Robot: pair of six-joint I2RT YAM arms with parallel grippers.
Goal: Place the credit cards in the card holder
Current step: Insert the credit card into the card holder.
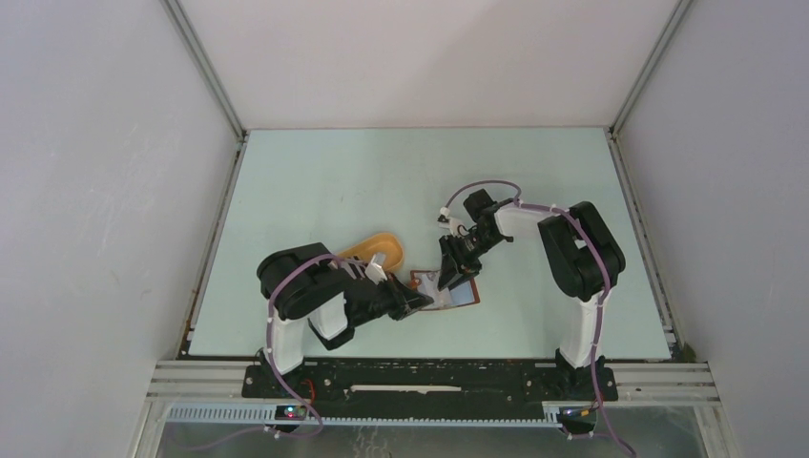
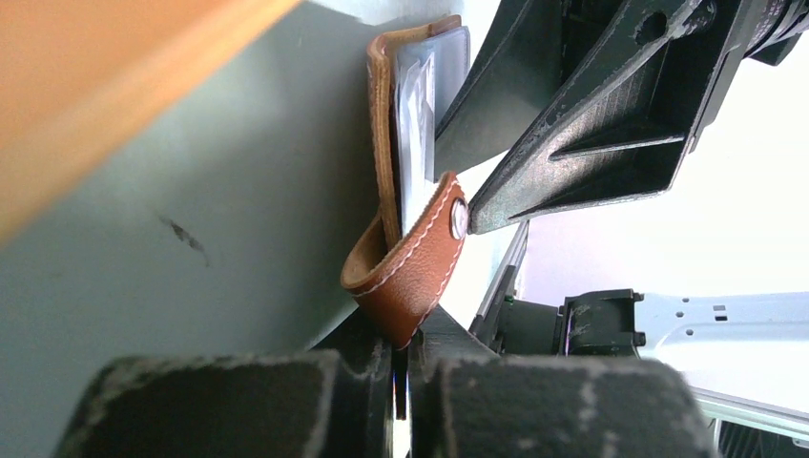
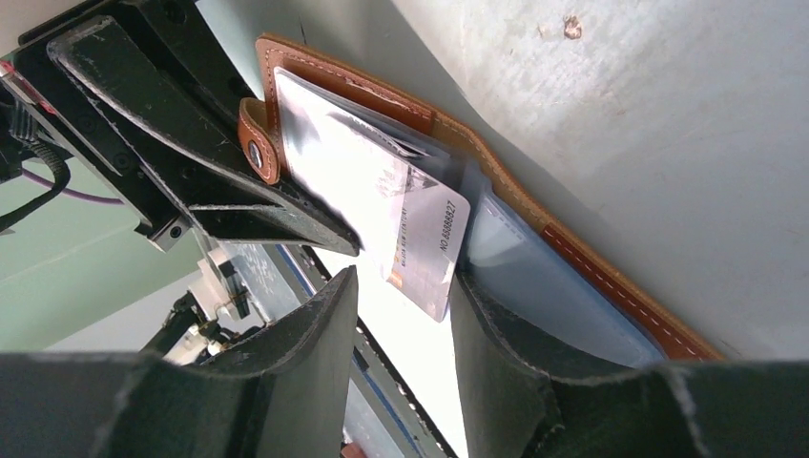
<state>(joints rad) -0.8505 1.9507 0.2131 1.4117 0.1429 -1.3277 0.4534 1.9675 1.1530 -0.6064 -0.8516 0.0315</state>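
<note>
Two claws meet over the holder point(image 1: 458, 295), which lies open on the tabletop point(image 1: 382, 172) close to the near edge, about midway along it. Its brown outer side is down and its pale clear sleeves face up.

The left claw point(image 1: 412, 303) comes in from the near-left. In the left wrist view its fingers point(image 2: 238, 405) are pressed almost together, with only a thin slit between them. The holder's brown strap point(image 2: 415, 262) curls down into that slit, so this claw is clamped on the strap. A silver stud point(image 2: 459, 218) on the strap is beside the left claw's finger.

The right claw point(image 1: 456, 260) reaches down from the far-right. Its jaws stand apart on either side of the free end of a card point(image 3: 420, 229). The card is white and grey, with small print and a number along one edge. Its far end is tucked into a clear sleeve and its near end sticks out between the fingers point(image 3: 315, 334). One finger is at the card's edge, and a bright gap separates the other from it. Something grey sits in the sleeve behind the card; I cannot tell whether it is a second card.

An orange tray point(image 1: 367, 246) sits just left of the holder, partly covered by the left arm, toward the near-left part of the tabletop.
</note>
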